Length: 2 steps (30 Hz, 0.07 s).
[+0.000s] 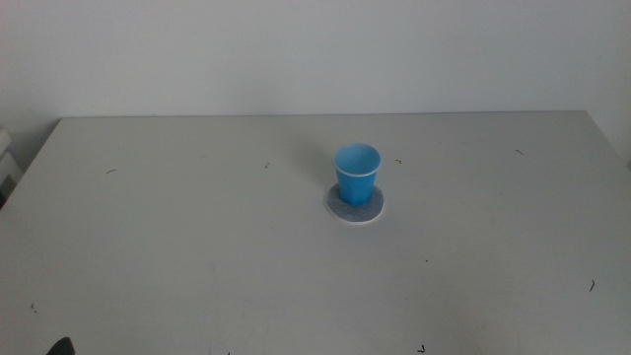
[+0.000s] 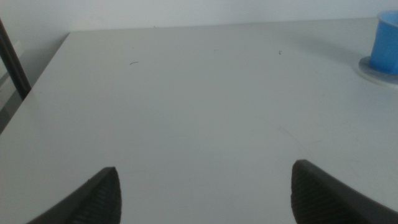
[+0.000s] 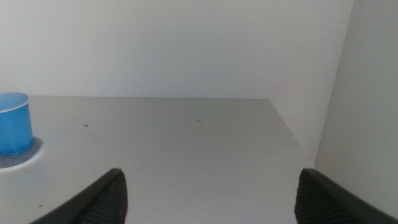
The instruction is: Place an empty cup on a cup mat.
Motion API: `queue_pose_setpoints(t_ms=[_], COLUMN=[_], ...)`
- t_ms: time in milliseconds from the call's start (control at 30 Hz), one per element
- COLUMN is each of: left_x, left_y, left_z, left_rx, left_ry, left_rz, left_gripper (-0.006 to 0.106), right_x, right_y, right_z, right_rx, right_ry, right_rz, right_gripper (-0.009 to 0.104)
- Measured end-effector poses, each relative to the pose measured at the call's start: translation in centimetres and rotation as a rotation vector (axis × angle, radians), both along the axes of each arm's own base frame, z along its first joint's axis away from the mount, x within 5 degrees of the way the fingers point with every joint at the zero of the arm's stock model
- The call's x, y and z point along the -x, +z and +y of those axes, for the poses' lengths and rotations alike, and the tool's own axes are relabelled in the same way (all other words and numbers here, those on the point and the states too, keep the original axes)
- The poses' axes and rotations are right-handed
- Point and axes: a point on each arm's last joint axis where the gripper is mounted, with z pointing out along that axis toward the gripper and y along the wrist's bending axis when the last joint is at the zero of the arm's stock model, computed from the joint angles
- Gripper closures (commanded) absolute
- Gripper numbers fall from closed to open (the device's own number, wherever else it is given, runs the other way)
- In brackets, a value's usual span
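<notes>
The blue cup (image 1: 356, 174) stands upright on the grey speckled cup mat (image 1: 354, 206) a little right of the table's middle. It is empty inside. The cup (image 2: 387, 42) and mat (image 2: 377, 73) show at the edge of the left wrist view, and the cup (image 3: 13, 123) and mat (image 3: 22, 157) at the edge of the right wrist view. My left gripper (image 2: 205, 186) is open and empty, low over the near left of the table. My right gripper (image 3: 208, 193) is open and empty, back at the right side. Neither touches the cup.
The grey table (image 1: 197, 247) carries only small dark specks. A white wall stands behind it. A dark bar (image 2: 12, 59) stands off the table's left edge. A pale wall panel (image 3: 367, 93) rises past the table's right edge.
</notes>
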Motion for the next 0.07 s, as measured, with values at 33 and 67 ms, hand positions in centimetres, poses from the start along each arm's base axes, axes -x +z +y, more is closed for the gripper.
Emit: queue_pose_setpoints(t_ms=[33, 67], left_x=[0.02, 0.03], left_y=[-0.06, -0.13], left_z=[0.00, -0.01], left_rx=[-0.001, -0.001], left_ry=[-0.001, -0.001], left_rz=[0.007, 0.013], left_gripper=[-0.005, -0.005], right_x=[0.00, 0.00], right_y=[0.00, 0.00], right_z=[0.00, 0.00], right_rx=[0.000, 0.000], right_ry=[0.000, 0.000], right_rz=[0.000, 0.000], right_gripper=[0.001, 0.001])
